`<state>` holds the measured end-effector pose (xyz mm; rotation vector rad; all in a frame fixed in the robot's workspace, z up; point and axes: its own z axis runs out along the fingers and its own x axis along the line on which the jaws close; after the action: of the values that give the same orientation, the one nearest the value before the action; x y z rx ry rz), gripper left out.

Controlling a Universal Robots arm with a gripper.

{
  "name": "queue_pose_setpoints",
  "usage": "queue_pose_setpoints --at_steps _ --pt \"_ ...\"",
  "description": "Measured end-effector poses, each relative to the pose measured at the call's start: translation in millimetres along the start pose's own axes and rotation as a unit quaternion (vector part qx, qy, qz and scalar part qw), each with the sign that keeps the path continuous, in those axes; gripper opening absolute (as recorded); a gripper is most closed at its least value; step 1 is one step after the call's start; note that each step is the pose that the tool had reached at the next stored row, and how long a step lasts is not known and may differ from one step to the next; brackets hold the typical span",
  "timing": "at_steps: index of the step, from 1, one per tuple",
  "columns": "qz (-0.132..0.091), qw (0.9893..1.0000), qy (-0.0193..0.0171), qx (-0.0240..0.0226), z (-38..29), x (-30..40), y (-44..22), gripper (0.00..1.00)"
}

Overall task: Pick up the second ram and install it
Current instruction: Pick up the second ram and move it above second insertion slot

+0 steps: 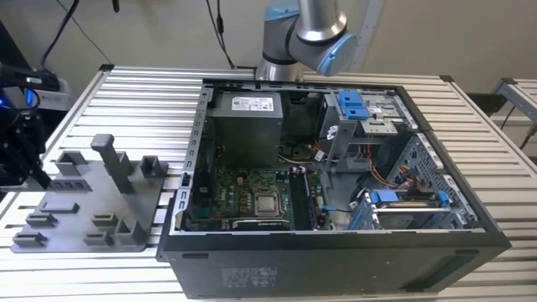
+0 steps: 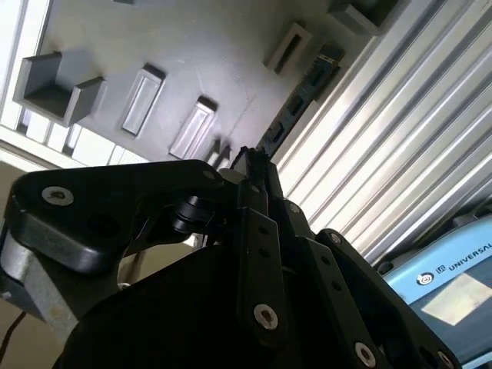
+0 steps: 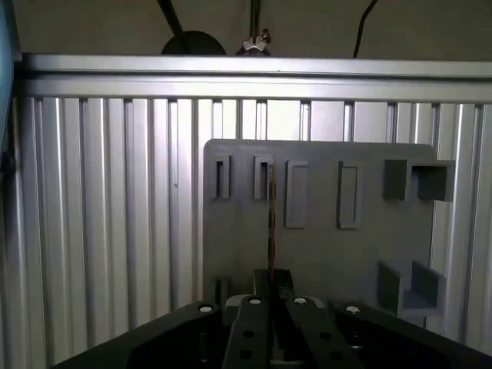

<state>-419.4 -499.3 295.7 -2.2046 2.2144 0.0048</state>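
In the first wrist view my gripper (image 3: 271, 280) is shut on the second ram (image 3: 270, 223), a thin dark strip seen edge-on that stands out straight from the fingertips. It hangs over the grey fixture plate (image 3: 323, 254), in line with one of the plate's narrow slots. The second wrist view shows the same stick (image 2: 300, 100) running out from the gripper (image 2: 252, 157) above the plate (image 2: 100, 38). In the exterior view the arm's dark wrist end (image 1: 17, 145) is at the far left, beside the fixture plate (image 1: 92, 201).
The open computer case (image 1: 336, 251) lies to the exterior view's right of the plate, its motherboard (image 1: 251, 201) facing up with long dark slots (image 1: 304, 201) beside the processor. Grey blocks and a tall post (image 1: 113, 160) rise from the plate. Everything rests on a ribbed aluminium table (image 1: 143, 94).
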Motion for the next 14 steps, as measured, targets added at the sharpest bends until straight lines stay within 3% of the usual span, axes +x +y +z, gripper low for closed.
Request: queue_pose_setpoints --at_steps 14 --pt "0.0 1.0 0.0 0.0 -14.8 -0.2 -0.2 0.14"
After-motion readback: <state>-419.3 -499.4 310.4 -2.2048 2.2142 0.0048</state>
